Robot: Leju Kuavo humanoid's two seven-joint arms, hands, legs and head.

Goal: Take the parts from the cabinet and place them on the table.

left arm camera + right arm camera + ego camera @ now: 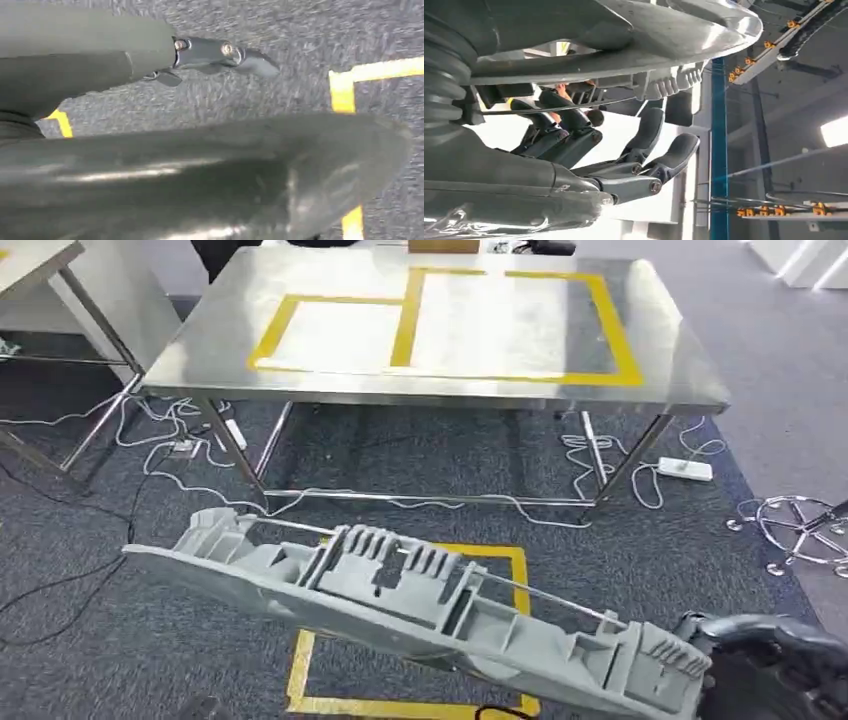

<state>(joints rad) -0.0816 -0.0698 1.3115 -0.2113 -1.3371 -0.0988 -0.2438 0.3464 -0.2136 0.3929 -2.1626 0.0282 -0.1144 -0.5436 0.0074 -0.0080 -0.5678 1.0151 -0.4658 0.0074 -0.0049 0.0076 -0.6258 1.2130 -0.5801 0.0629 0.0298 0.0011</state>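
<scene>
- We carry the long grey part (420,605) in front of the worktop (190,360), its right end gripped by the right hand (624,155).
- We cannot tell the left hand (215,55) fingers' state.
- Keep it level; lay it inside the yellow frames (405,320).

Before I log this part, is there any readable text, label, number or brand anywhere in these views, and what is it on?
None can be read.
Grey plastic part: moulded ribs and clips, no printing visible.
Steel table: yellow tape rectangles, no writing.
Floor: a yellow tape square, no writing.
Power strip under the table: too small to tell.
Right hand and left hand: no markings legible.
</scene>
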